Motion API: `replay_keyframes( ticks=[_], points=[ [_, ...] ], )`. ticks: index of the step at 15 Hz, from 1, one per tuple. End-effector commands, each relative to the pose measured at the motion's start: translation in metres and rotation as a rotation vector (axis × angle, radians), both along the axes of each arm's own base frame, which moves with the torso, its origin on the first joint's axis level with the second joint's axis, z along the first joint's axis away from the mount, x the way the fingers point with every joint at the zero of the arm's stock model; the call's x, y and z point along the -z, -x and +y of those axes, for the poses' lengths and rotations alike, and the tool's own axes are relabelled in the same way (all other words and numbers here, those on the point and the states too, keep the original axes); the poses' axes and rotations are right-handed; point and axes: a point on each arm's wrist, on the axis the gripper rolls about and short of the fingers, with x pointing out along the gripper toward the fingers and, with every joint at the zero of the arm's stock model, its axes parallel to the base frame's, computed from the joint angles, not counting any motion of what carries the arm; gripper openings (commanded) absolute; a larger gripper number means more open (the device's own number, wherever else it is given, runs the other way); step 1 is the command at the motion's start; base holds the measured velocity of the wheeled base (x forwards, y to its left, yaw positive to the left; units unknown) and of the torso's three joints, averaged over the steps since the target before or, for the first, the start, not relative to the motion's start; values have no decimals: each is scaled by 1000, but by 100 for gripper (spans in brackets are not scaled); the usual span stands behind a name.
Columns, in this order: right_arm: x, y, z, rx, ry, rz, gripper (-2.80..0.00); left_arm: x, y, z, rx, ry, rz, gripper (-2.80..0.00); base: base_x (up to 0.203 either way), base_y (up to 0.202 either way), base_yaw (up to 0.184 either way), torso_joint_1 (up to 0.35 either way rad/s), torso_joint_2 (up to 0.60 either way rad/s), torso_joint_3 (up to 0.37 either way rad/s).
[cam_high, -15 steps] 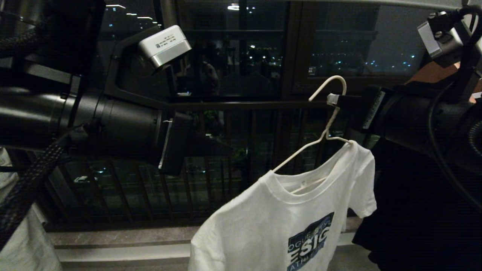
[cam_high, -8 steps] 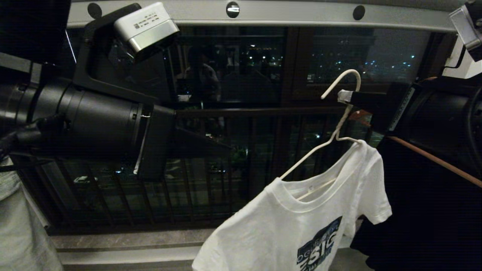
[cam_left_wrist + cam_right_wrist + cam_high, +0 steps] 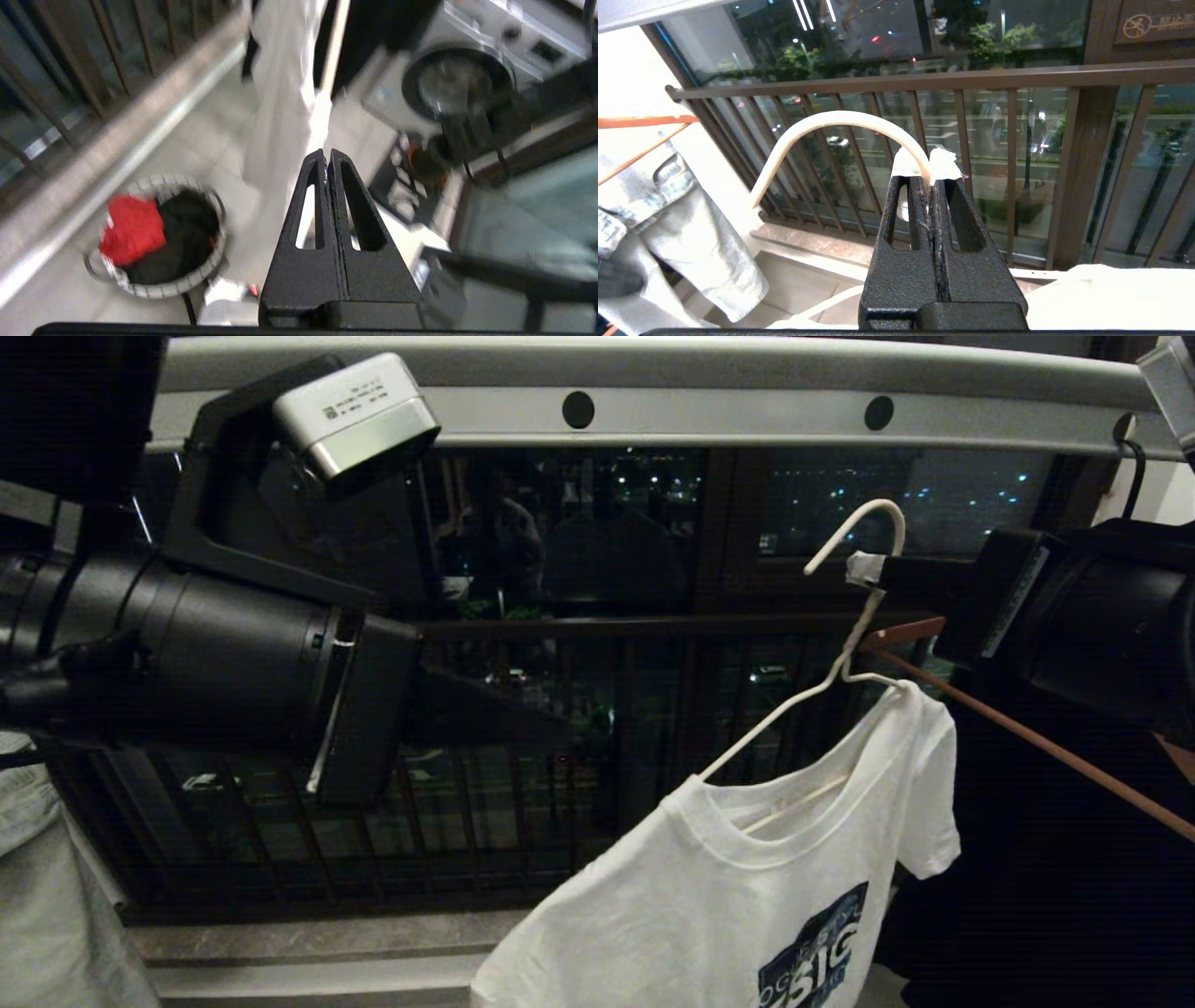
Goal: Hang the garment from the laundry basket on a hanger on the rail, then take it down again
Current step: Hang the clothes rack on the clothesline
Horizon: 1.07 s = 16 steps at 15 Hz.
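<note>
Head view: the right gripper (image 3: 873, 569) pinches the neck of the white wire hanger (image 3: 803, 695) just under its hook, jaws fully closed on it. The white T-shirt (image 3: 747, 887) hangs on that hanger, below the pale grey rail (image 3: 709, 406), with the hook not yet on the bar. The left gripper (image 3: 551, 705) is held out mid-air with nothing in it. A brown wooden hanger (image 3: 1027, 737) with a black garment (image 3: 1046, 896) hangs close on the right. The likely trouble: the hanger tilts, so the shirt could slide off its lower shoulder, or the hook could miss the bar or snag the wooden hanger.

Left wrist view: the left gripper (image 3: 327, 156) shows both fingers pressed together, empty. On the floor by the balcony sill sits the laundry basket (image 3: 159, 287), holding a red cloth (image 3: 131, 228) and something dark.

Right wrist view: the closed fingers (image 3: 910, 196) clamp the hanger (image 3: 831, 123), the hook arching clear.
</note>
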Motion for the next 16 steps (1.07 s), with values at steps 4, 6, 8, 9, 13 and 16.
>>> replay_keyframes(
  ticks=[4,6,8,9,13,16],
  points=[
    [0,0,0,2,-2,-1,-280,-9,13,5,21,-12,17,-280,0,0,0,0,0,0],
    [1,-2,2,2,2,3,-280,-15,17,11,-29,-30,2,-280,0,0,0,0,0,0],
    [2,-4,3,3,7,8,-280,-17,18,12,-59,-35,-13,-280,0,0,0,0,0,0],
    [2,-4,3,2,5,7,-280,-19,20,14,-61,-29,-21,-280,0,0,0,0,0,0],
    [1,-5,7,1,7,9,-280,-21,22,17,-100,-33,-42,-280,0,0,0,0,0,0],
    [2,-5,9,3,12,15,-280,-20,22,17,-104,-38,-45,-280,0,0,0,0,0,0]
  ],
)
